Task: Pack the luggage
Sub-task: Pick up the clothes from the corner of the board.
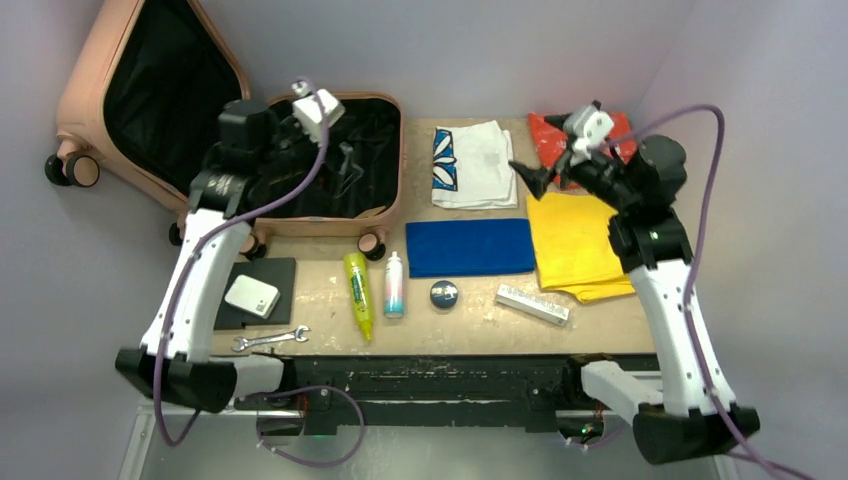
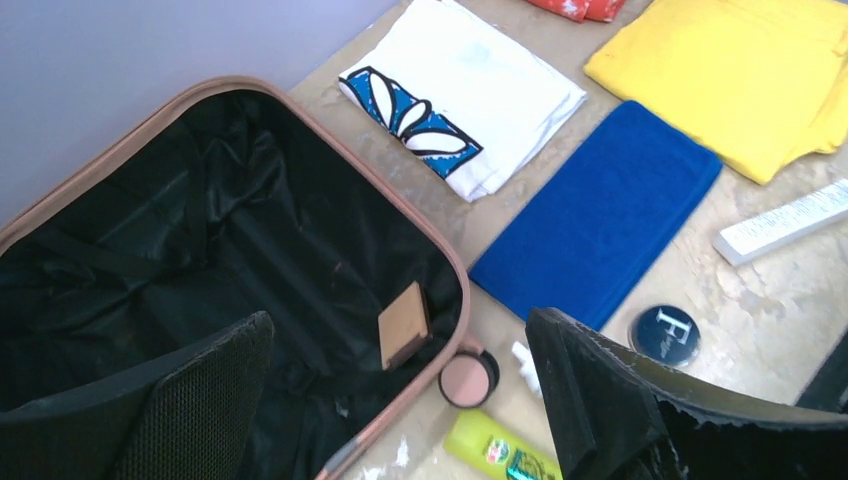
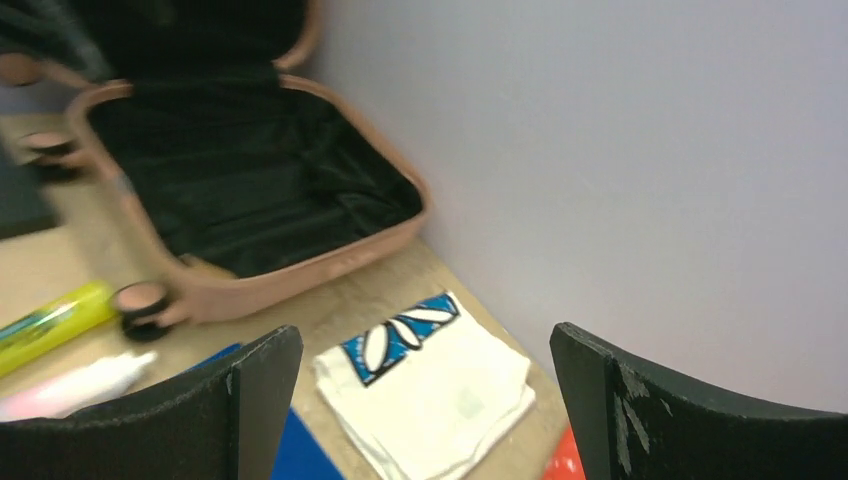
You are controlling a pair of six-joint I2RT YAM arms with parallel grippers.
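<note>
The luggage [image 1: 392, 205] is a salmon-pink suitcase lying open at the back left, its lid [image 1: 85, 95] standing up and its black lining bare except for a small tan block [image 2: 405, 325]. My left gripper [image 1: 342, 163] hovers over the open shell near its right rim [image 2: 440, 250]. Its jaws [image 2: 400, 330] are open and hold nothing. My right gripper [image 1: 533, 177] hangs open above the table's back right. It is empty [image 3: 425, 345] and faces a folded white cloth with a blue print [image 3: 430, 390].
On the table lie the white cloth [image 1: 475, 165], a blue towel [image 1: 470, 247], a yellow cloth [image 1: 580, 245], a red item [image 1: 548, 132], a yellow-green bottle [image 1: 358, 293], a white bottle [image 1: 394, 285], a round tin [image 1: 444, 293], a white box [image 1: 532, 304], a black pad [image 1: 280, 275] and a wrench [image 1: 270, 340].
</note>
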